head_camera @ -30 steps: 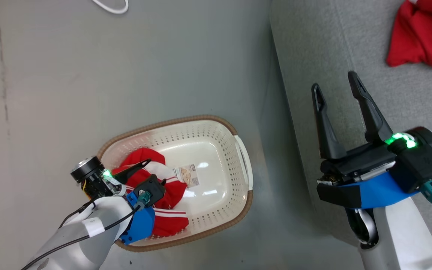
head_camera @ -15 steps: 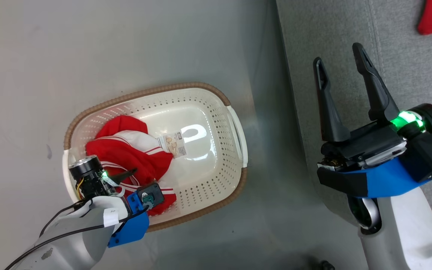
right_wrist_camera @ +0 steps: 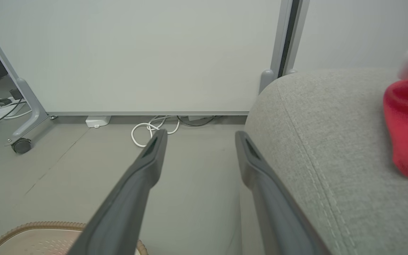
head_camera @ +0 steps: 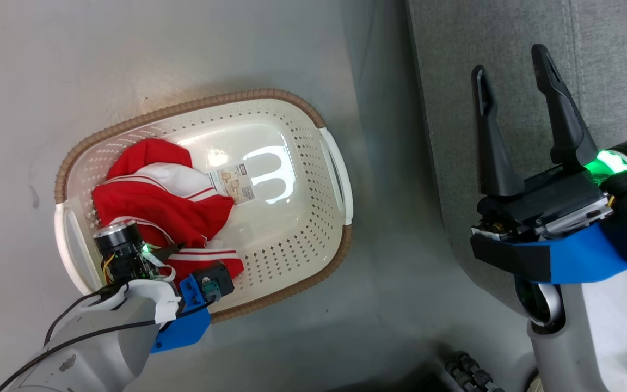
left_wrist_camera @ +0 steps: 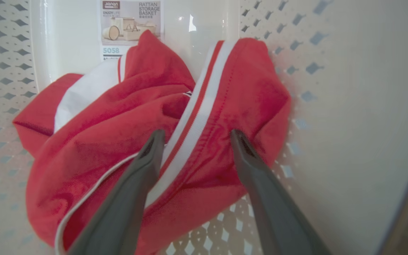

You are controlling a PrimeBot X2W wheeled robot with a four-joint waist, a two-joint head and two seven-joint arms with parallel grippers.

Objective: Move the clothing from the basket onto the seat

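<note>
Left hand [left_wrist_camera: 196, 132] reaches down into the basket [head_camera: 297, 125] with its fingers spread wide, the tips at the crumpled red garment [head_camera: 155, 204] on either side of a white stripe, nothing pinched between them. That garment lies bunched at one end of the basket, its edge over a printed label [head_camera: 233, 184]. Right hand [head_camera: 510, 61] hangs released and empty over the front edge of the grey seat [right_wrist_camera: 331, 124], where a second red garment [right_wrist_camera: 407, 131] lies apart from it.
</note>
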